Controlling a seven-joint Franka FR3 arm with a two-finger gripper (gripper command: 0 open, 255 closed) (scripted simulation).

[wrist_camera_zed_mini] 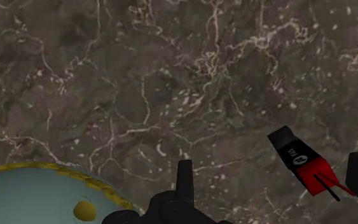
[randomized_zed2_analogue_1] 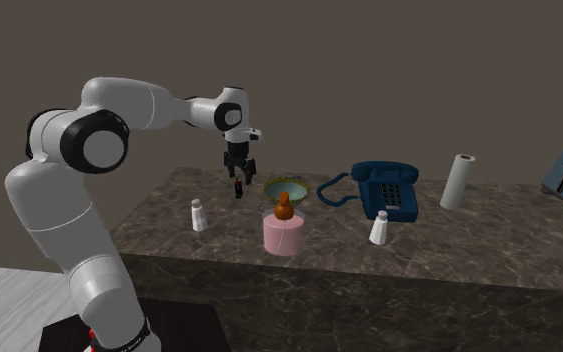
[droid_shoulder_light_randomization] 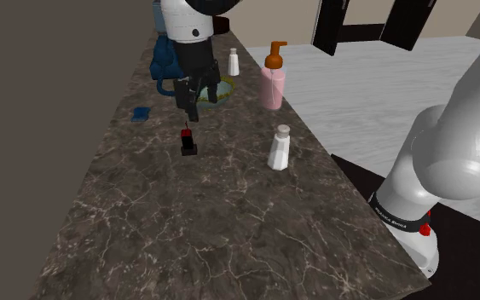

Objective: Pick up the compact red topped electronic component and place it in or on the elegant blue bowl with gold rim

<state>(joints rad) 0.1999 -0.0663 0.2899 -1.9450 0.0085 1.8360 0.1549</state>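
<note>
On the dark veined counter (droid_shoulder_light_randomization: 229,222) the small black component (droid_shoulder_light_randomization: 187,141) with its red top stands free. The pale blue, gold-rimmed bowl (droid_shoulder_light_randomization: 223,89) lies near it, at about 1 o'clock in the shoulder view. The gripper (droid_shoulder_light_randomization: 192,112) hovers just above the component, at its 12 o'clock, with the fingers (wrist_camera_zed_mini: 184,181) spread wide and holding nothing. In the wrist view the component (wrist_camera_zed_mini: 301,162) sits between them but off-centre, close to one finger and touching neither.

The hand should first be shifted until the part sits midway between the fingers. It can then descend until they flank the black body below the red top, and close gently, since so small a piece would likely tip if nudged. After a straight lift, the carry toward 1 o'clock is short, well clear of the pink soap dispenser (droid_shoulder_light_randomization: 272,81) at 2 o'clock.
</note>
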